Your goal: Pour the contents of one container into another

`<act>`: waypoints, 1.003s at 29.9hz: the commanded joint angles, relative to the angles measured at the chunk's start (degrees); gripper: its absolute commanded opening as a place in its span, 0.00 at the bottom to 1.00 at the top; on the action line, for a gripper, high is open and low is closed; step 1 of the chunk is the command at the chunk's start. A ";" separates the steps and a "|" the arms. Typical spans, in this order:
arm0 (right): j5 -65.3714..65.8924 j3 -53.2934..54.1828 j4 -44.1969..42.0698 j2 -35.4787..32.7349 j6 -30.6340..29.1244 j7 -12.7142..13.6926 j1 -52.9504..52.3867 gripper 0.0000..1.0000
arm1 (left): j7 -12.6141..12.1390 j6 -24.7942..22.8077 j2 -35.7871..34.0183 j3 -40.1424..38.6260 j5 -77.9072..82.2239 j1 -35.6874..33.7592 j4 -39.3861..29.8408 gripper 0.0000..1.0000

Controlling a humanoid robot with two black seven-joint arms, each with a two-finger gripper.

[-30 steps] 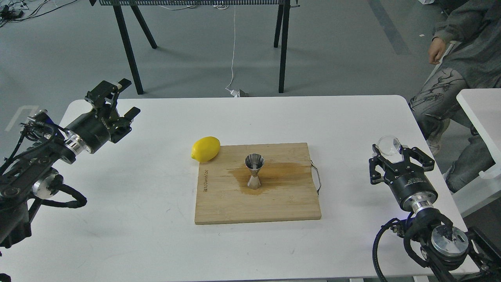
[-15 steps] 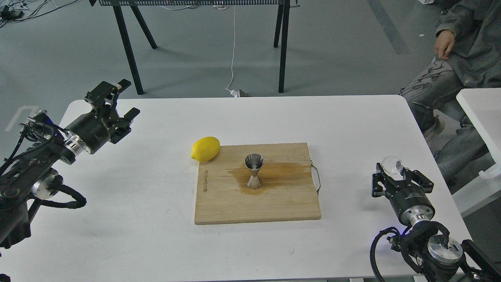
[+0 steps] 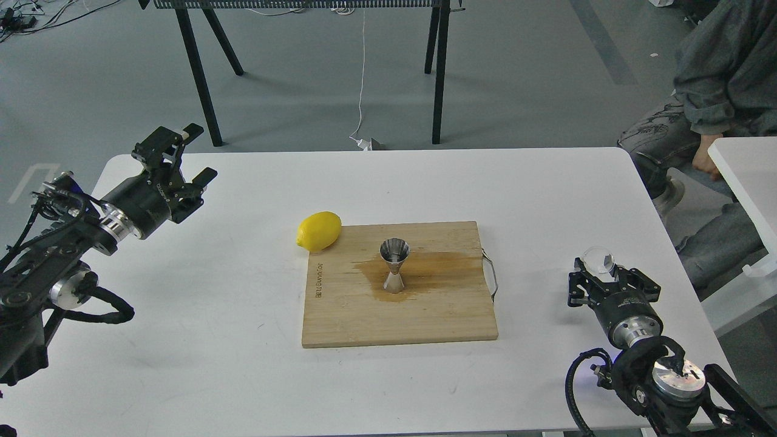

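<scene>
The steel hourglass jigger [image 3: 394, 265] stands upright in the middle of the wooden cutting board [image 3: 425, 321], on a brown wet stain [image 3: 443, 267]. The small clear glass cup [image 3: 598, 259] sits between the fingers of my right gripper [image 3: 601, 270], low over the table's right side and well to the right of the board. My right gripper is shut on the cup. My left gripper [image 3: 182, 159] hovers open and holds nothing at the table's far left, a long way from the jigger.
A yellow lemon [image 3: 318, 230] lies against the board's far left corner. The board has a metal handle [image 3: 491, 276] on its right edge. A seated person [image 3: 716, 91] and a second white table [image 3: 746, 176] are close to the right edge.
My right gripper has come down with the glass cup. The person on the right has moved an arm and legs. The left arm stayed put.
</scene>
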State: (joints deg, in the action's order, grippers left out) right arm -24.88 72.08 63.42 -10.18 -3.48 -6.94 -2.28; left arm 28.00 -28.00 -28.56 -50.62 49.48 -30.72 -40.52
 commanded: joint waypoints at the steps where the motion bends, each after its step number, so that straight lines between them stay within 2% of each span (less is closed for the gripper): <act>1: 0.00 -0.09 -0.23 0.25 0.40 0.00 -0.35 0.51 | 0.00 0.00 0.00 0.00 0.00 -0.04 0.09 0.99; 16: 0.00 -0.01 -2.16 0.25 0.57 0.26 -0.62 0.53 | 0.00 0.00 -0.09 0.08 0.00 -0.04 0.09 0.99; 19: 0.00 -0.01 -2.25 0.25 0.57 0.35 -0.62 0.58 | 0.00 0.00 0.00 0.09 0.00 -0.04 0.17 0.99; 25: 0.00 -0.18 -2.78 0.25 0.57 0.35 -1.24 0.59 | 0.00 0.00 0.00 0.09 0.00 -0.04 0.09 0.99; 28: 0.00 -0.27 -2.51 0.25 0.57 0.44 -1.24 0.72 | 0.00 0.00 0.00 0.09 0.00 -0.04 0.17 0.99; 30: 0.00 -0.36 -2.25 0.25 0.49 0.44 -1.06 0.91 | 0.00 0.00 -0.09 0.09 0.00 -0.04 0.17 0.99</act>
State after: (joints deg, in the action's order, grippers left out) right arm -24.87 71.82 60.76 -9.93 -2.90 -6.52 -3.49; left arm 28.00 -28.00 -28.57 -50.54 49.47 -30.76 -40.37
